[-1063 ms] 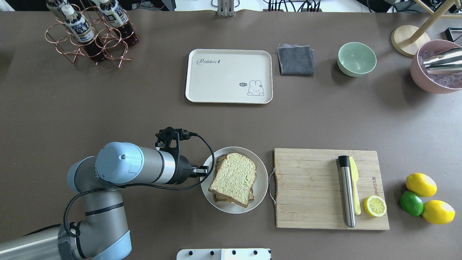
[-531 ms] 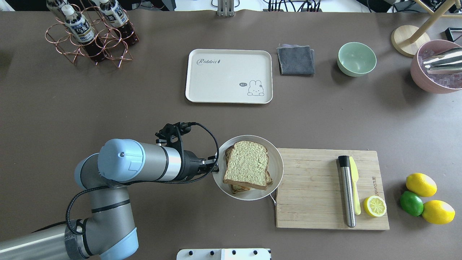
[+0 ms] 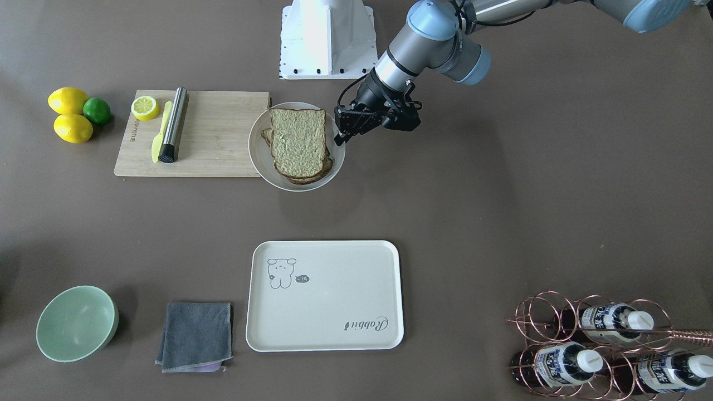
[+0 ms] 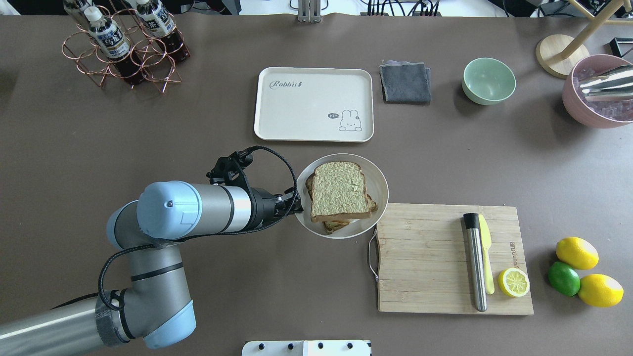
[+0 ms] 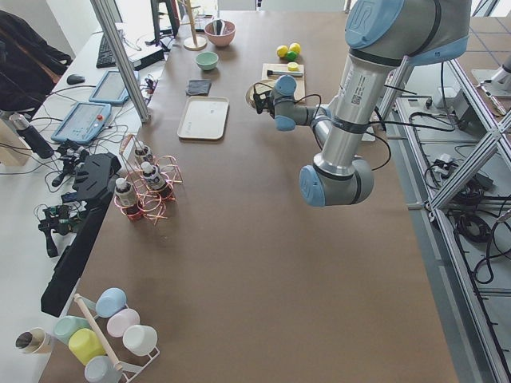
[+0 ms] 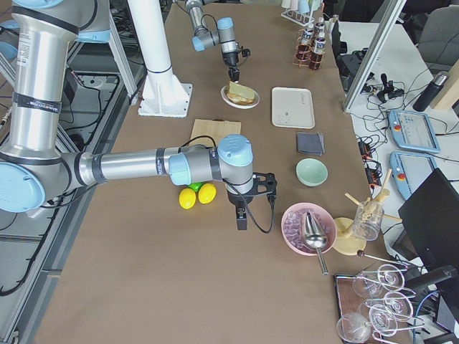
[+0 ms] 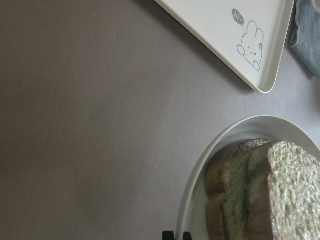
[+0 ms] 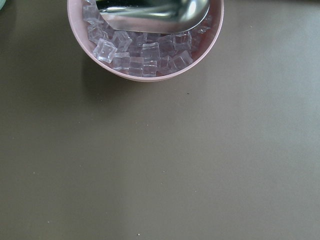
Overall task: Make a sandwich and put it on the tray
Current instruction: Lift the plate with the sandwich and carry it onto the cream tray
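The sandwich [image 4: 339, 190], two tan brown-crusted slices stacked slightly askew, lies on the small white plate [image 4: 381, 190]; the egg is hidden between the slices. My left gripper [image 4: 296, 207] is shut on the plate's left rim and holds it above the table, between the cutting board and the cream tray [image 4: 306, 106]. The front view shows the gripper [image 3: 340, 136], sandwich [image 3: 298, 142] and tray [image 3: 334, 289]. The left wrist view shows the plate rim [image 7: 200, 170], bread [image 7: 295, 190] and a tray corner [image 7: 215, 30]. My right gripper [image 6: 242, 222] hangs near the pink bowl; I cannot tell its state.
A wooden cutting board [image 4: 425, 257] holds a steel muddler [image 4: 475, 262], a yellow knife and a lemon half [image 4: 513, 282]. Lemons and a lime [image 4: 564, 278] lie to its right. A grey cloth [image 4: 405, 82], green bowl [image 4: 488, 80], pink ice bowl [image 4: 596, 94] and bottle rack [image 4: 123, 47] stand farther back.
My left gripper has lifted the plate with the sandwich and carried it away from the robot, from beside the cutting board toward the tray.
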Robot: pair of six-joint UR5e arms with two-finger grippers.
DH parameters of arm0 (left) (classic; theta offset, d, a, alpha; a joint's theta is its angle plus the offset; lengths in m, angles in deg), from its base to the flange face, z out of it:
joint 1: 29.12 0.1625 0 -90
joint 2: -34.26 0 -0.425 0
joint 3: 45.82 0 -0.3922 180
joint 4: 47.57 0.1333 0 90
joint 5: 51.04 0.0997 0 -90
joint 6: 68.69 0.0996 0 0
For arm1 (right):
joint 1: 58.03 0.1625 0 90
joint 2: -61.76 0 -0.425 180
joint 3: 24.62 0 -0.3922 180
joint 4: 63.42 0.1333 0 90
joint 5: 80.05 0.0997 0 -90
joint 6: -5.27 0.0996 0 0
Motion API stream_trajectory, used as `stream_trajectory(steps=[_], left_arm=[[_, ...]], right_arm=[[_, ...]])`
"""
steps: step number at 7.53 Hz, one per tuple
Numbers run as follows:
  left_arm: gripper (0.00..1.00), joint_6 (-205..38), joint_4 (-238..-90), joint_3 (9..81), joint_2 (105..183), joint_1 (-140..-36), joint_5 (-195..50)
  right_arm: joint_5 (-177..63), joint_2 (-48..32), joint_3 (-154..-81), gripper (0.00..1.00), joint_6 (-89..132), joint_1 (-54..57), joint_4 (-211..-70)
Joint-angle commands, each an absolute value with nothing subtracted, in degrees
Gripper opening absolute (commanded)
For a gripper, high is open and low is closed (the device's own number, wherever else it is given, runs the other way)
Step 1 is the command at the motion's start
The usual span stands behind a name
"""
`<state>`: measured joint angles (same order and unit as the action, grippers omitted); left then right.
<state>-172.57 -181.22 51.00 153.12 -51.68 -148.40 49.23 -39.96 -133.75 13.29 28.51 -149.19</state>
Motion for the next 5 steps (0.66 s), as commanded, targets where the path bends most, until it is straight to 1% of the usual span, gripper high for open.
stream_trajectory(steps=[1, 5], left_arm=[[0.00, -173.72, -180.90, 46.66, 156.15, -55.47, -147.45], [0.00, -175.12, -180.73, 33.23, 166.33, -62.24, -147.54]], right_arm=[[49.32, -40.02, -133.61, 0.99, 13.27, 28.72, -149.29], [50.29, -39.76, -132.64, 0.99, 13.45, 28.81, -149.20]])
